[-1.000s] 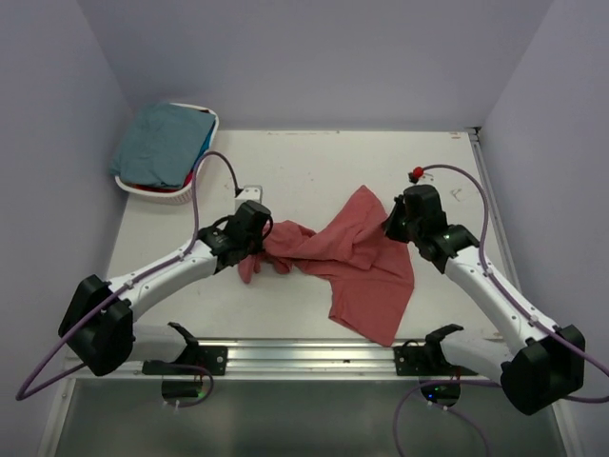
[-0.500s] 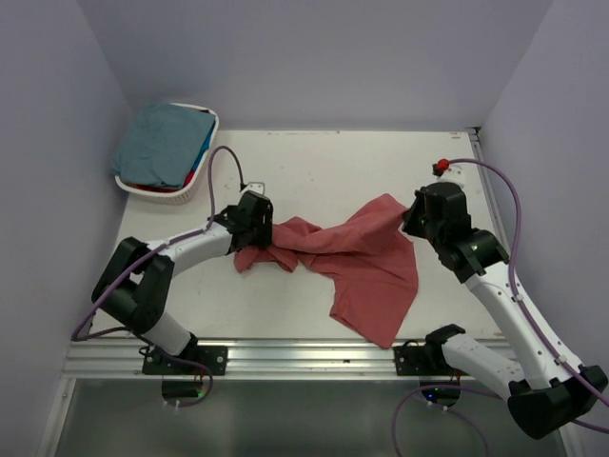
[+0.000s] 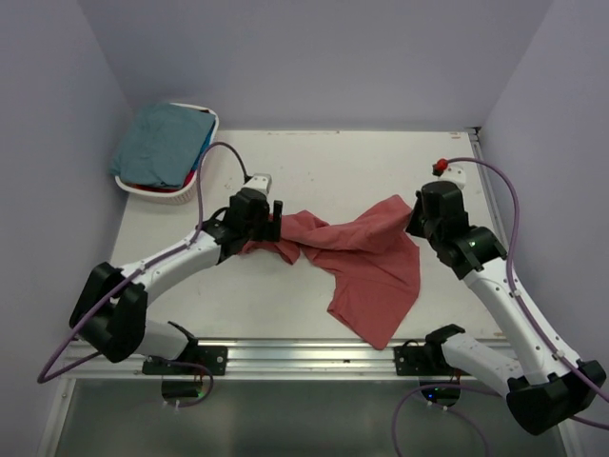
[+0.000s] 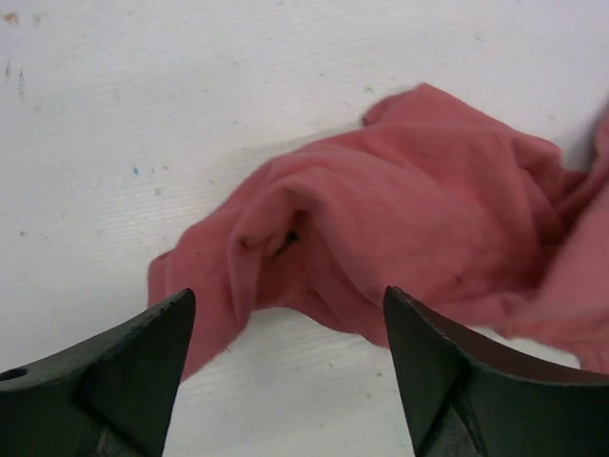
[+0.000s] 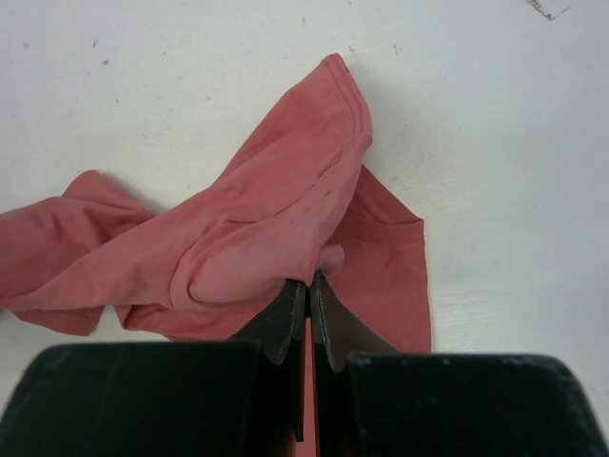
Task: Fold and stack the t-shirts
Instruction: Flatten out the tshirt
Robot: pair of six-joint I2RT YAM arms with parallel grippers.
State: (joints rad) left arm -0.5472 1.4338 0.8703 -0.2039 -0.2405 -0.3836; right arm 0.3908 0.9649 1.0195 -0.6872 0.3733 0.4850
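Top view: pale lavender walls [image 3: 314,57] stood round a white worktop [image 3: 324,162]. A white basket [image 3: 157,195] sat at the worktop's 10 o'clock corner, with a teal t-shirt [image 3: 162,143] heaped on it. The brick-red t-shirt [image 3: 371,262] lay crumpled mid-worktop, twisted thin toward 9 o'clock, with a flatter panel trailing to 5 o'clock. The left pincer [image 3: 273,221] was at the shirt's 9 o'clock end and the right pincer [image 3: 417,221] at its 2 o'clock corner.

Left wrist view: the left pincer's jaws stood wide apart, gripping nothing. A bunched red fold lay on the worktop beyond them, at 12 o'clock.

Right wrist view: the right pincer was closed, pinching a fold of the brick-red t-shirt at its tips. The cloth fanned away toward 12 and 9 o'clock.
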